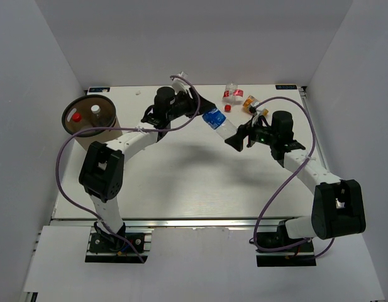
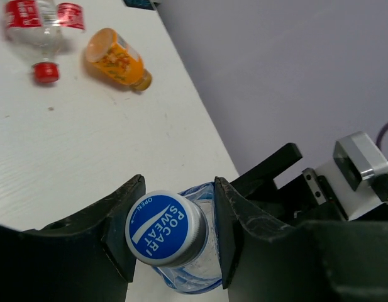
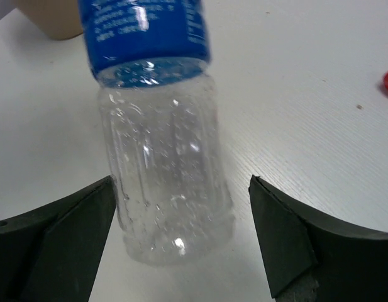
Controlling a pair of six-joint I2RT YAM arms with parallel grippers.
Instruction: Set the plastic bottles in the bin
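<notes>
Top external | left end effector [image 1: 202, 112] grips diagonal bottle [image 1: 217, 122], cap-end | right end effector [image 1: 238, 139] open

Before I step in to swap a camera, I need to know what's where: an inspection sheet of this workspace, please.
Surface: white table, no spills seen.
Job's things: bin far left, holding a red-capped bottle and a white-capped one; blue bottle held above mid-table; red-label bottle and orange bottle lying far right.
Clutter: small white bit by the far edge.
Grippers: left gripper shut on the blue bottle's cap end; right gripper open, fingers either side of its base, not touching.
Cables: purple cables loop off both arms.
Surroundings: white walls on three sides.
</notes>
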